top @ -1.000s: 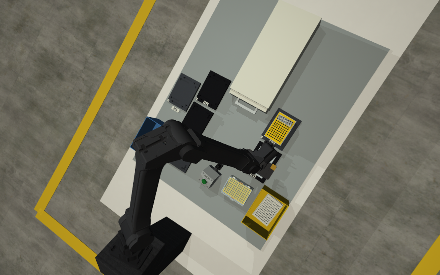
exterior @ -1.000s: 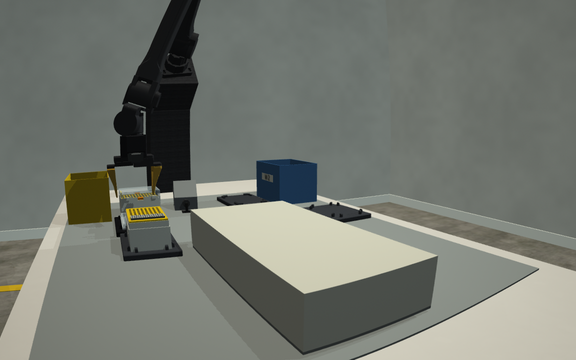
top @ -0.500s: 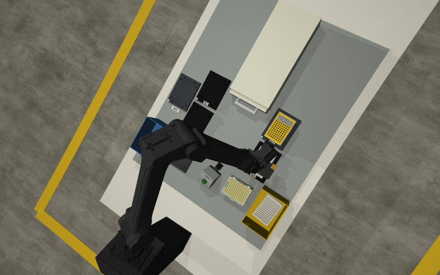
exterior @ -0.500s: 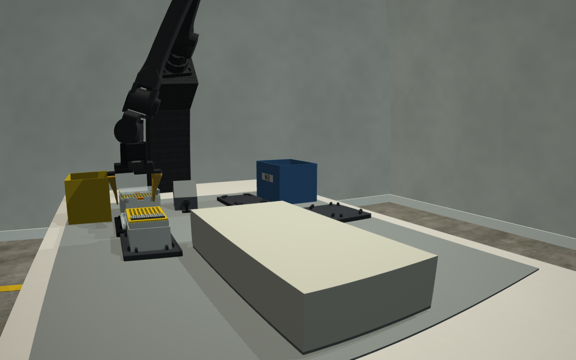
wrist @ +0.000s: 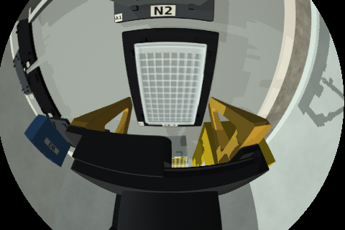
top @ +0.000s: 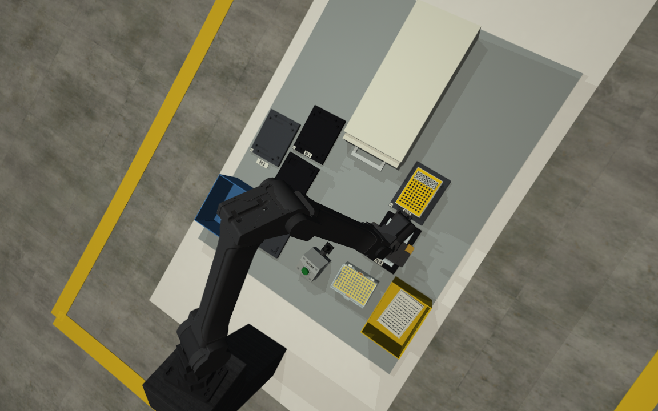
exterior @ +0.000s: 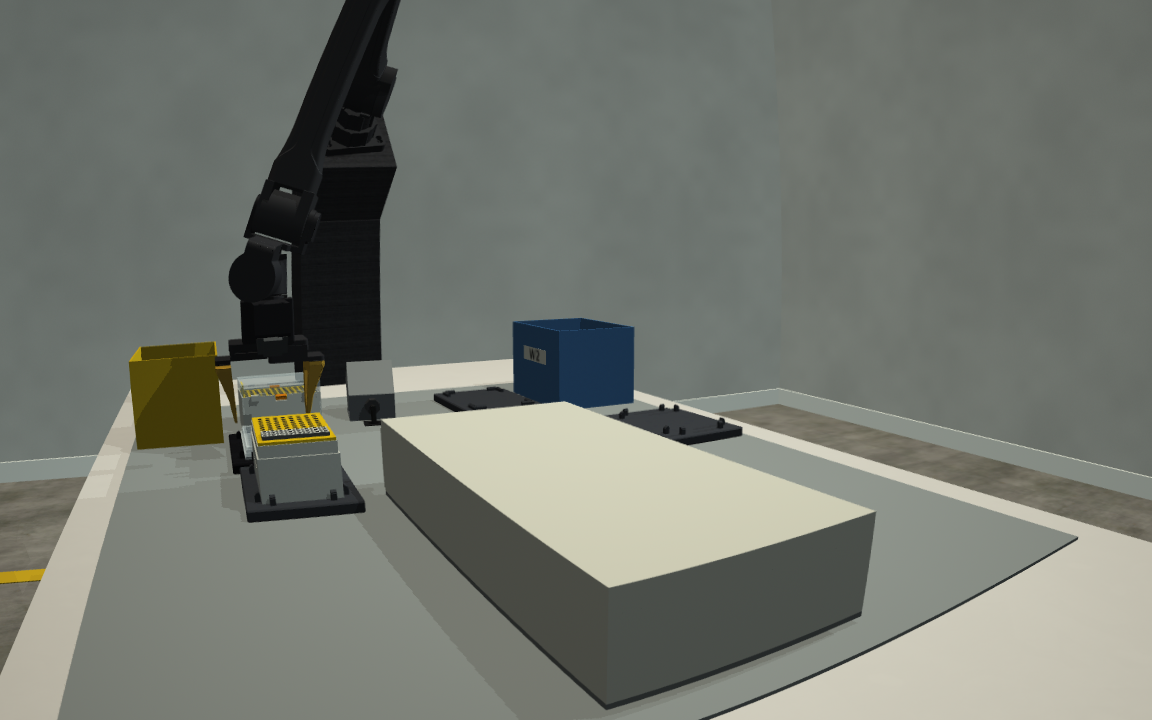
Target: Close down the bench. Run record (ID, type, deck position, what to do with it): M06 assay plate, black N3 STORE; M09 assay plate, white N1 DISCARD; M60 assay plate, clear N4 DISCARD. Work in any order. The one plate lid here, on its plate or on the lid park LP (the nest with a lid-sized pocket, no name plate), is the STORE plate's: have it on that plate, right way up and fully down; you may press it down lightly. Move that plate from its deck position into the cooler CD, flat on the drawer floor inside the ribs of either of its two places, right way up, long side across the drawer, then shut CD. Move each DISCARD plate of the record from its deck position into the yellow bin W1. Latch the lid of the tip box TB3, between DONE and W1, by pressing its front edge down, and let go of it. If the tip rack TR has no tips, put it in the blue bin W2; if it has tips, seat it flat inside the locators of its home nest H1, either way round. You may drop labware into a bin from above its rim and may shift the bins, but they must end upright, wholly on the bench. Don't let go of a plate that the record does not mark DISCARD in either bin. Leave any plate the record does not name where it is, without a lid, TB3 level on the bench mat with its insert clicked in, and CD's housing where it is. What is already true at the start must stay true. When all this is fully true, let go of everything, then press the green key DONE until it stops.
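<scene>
Gripper (wrist: pixel 169 120) is spread wide with nothing between the amber fingers; it sits low over the clear assay plate (wrist: pixel 169 82) on the N4 nest (top: pixel 388 264), one finger on each long side of the plate, contact not discernible; in the exterior view the fingers (exterior: pixel 312 374) hang down around bench level beside the yellow bin W1 (exterior: pixel 173 394); the clear plate lies flat in its black nest, just in front of the N2 nest (wrist: pixel 163 11), which carries the tip rack with a yellow perforated top (top: pixel 419 193); some tips show at the far end of that rack, the other holes look dark; W1 (top: pixel 372 332) already holds a white assay plate (top: pixel 399 311), lying inside it; tip box TB3 (top: pixel 354 283) stands between W1 and the grey DONE key block (top: pixel 313 263), green button (top: pixel 304 270) on top; whether its lid is latched, cannot tell; black plate at N3 (top: pixel 296 173) is partly under the arm (top: pixel 331 227); N1 nest (top: pixel 319 133) shows black, H1 nest (top: pixel 275 137) is dark grey with locator pins and nothing on it; blue bin W2 (exterior: pixel 573 362) stands upright near the bench edge; cooler CD (top: pixel 413 81) is a cream housing, drawer front with its handle (top: pixel 367 157) looks pushed in.
</scene>
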`<action>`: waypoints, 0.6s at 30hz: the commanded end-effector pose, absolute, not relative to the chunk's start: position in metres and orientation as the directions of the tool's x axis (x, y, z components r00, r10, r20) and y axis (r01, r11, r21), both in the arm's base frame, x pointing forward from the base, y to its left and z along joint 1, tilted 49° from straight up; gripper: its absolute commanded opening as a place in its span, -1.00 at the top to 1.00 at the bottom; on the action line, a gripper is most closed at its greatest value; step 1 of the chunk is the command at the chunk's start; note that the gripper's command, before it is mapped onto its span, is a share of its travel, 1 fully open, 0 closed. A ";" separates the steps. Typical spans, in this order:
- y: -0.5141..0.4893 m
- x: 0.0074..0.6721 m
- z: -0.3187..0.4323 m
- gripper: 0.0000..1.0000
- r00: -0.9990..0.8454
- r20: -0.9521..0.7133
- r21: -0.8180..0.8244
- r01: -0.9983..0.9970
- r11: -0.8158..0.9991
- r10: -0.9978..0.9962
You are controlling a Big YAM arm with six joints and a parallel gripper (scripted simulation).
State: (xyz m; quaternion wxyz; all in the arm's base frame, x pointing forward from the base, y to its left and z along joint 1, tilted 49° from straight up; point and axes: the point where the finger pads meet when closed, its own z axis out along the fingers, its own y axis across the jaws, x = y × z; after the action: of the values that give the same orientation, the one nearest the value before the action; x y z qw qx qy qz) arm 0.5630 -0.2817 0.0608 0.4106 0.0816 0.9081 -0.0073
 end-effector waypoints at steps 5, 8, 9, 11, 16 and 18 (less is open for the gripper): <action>-0.281 0.576 0.057 -1.00 -0.637 -0.757 0.056 0.156 0.986 0.144; -0.280 0.579 0.056 -1.00 -0.637 -0.757 0.056 0.155 0.986 0.143; -0.280 0.580 0.055 -1.00 -0.637 -0.757 0.056 0.155 0.986 0.143; -0.280 0.581 0.054 -1.00 -0.637 -0.757 0.057 0.154 0.986 0.143; -0.280 0.581 0.052 -1.00 -0.638 -0.756 0.057 0.155 0.986 0.144; -0.280 0.584 0.051 -1.00 -0.638 -0.757 0.056 0.155 0.986 0.143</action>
State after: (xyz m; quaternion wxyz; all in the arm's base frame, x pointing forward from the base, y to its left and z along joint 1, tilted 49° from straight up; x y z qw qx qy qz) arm 0.5730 -0.2832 0.0512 0.4103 0.0824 0.9082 -0.0073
